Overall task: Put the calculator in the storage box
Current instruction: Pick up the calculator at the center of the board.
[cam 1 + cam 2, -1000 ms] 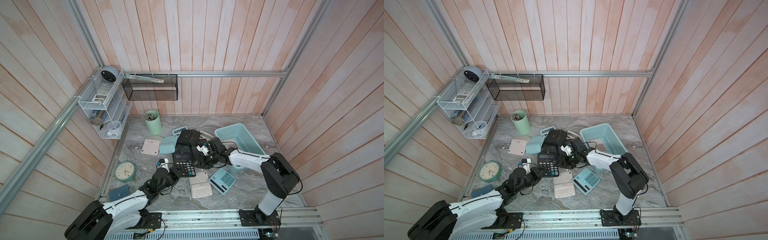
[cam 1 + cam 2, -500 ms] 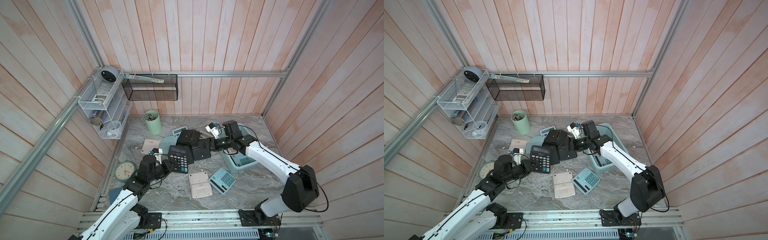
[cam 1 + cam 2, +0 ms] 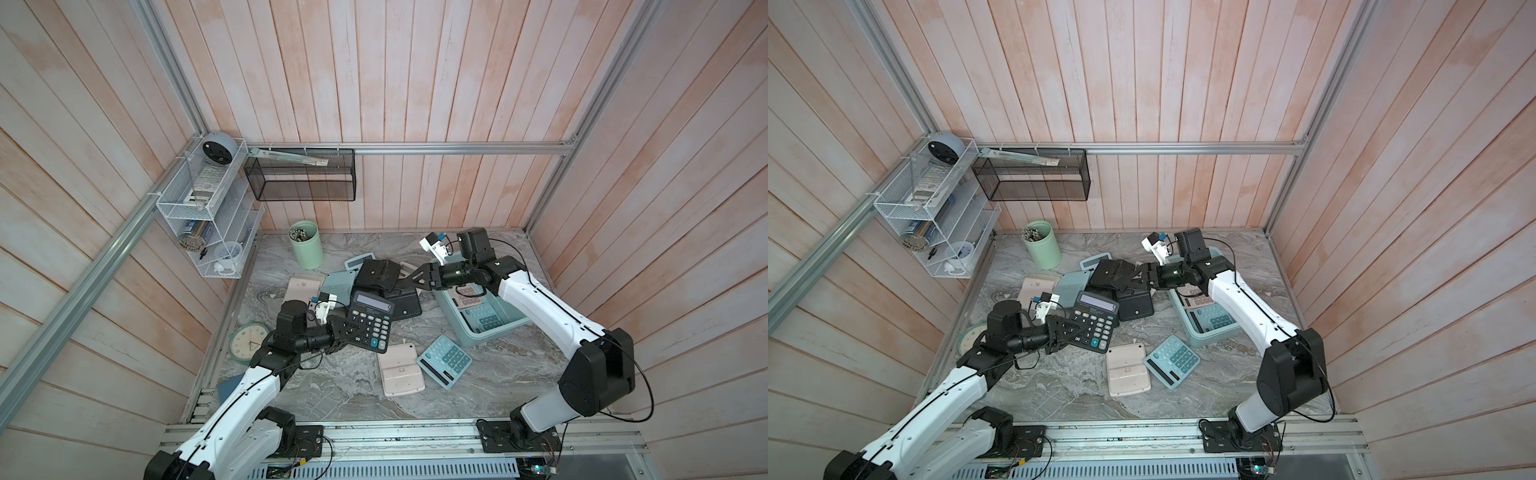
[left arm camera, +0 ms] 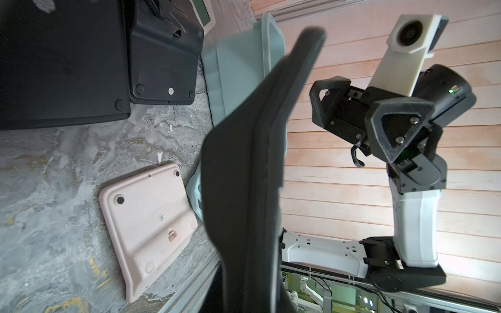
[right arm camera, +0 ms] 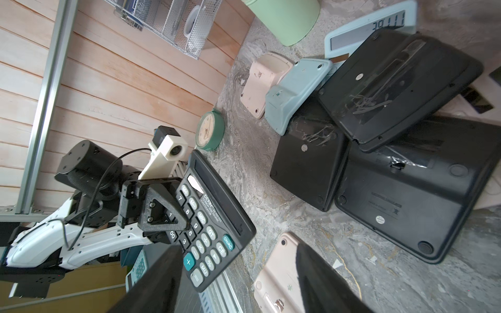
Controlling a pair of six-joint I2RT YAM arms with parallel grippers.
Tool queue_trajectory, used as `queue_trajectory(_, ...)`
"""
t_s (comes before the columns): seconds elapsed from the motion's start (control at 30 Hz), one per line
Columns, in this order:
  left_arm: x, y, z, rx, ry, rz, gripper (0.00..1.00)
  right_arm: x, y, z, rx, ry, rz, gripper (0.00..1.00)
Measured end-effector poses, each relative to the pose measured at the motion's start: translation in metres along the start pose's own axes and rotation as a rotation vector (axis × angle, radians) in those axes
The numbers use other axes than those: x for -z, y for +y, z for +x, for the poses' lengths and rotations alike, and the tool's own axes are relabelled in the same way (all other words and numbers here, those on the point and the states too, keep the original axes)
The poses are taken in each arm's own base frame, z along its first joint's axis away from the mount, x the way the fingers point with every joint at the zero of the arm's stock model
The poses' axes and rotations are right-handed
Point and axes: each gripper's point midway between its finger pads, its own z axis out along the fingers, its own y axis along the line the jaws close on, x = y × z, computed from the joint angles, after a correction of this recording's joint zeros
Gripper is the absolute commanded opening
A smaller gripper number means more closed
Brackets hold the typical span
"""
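A black calculator hangs tilted above the marble table, keys up. My left gripper is shut on its keypad edge; the right wrist view shows that grip on the calculator clearly. In the left wrist view the calculator is seen edge-on and hides the jaws. The light teal storage box stands at the right with teal calculators inside. My right gripper is open and empty, over the box's far left corner, pointing at the black pile.
Several black calculators lie face down in a pile mid-table. A pink calculator and a teal one lie near the front. A mint cup, green clock, black mesh basket and white wire shelf line the back and left.
The right arm has swung up from low by the pile to above the storage box, and its jaws have widened. The left gripper has kept hold of the black calculator, which has risen with it.
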Motion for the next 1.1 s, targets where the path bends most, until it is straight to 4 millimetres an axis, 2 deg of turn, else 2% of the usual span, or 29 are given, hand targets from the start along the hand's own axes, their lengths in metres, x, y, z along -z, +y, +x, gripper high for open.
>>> queue_trajectory(0.17,-0.005,-0.003,0.003,0.045,0.04,0.061,0.0,-0.01,-0.002,0.011,-0.043,0.067,-0.06,0.69)
queue_trajectory(0.33,-0.005,-0.016,0.003,0.044,0.059,0.117,0.0,-0.015,-0.001,0.021,-0.063,0.111,-0.095,0.69)
queue_trajectory(0.53,-0.006,-0.024,0.005,0.073,0.087,0.184,0.0,-0.027,0.002,0.033,-0.065,0.165,-0.124,0.65)
queue_trajectory(0.63,-0.009,-0.023,0.005,0.099,0.101,0.204,0.0,-0.034,0.001,0.039,-0.073,0.195,-0.137,0.61)
queue_trajectory(0.8,-0.011,-0.022,0.004,0.135,0.117,0.235,0.0,-0.034,0.009,0.042,-0.071,0.215,-0.179,0.47)
queue_trajectory(1.1,-0.01,-0.029,0.005,0.129,0.13,0.278,0.0,-0.039,0.021,0.048,-0.06,0.243,-0.221,0.39)
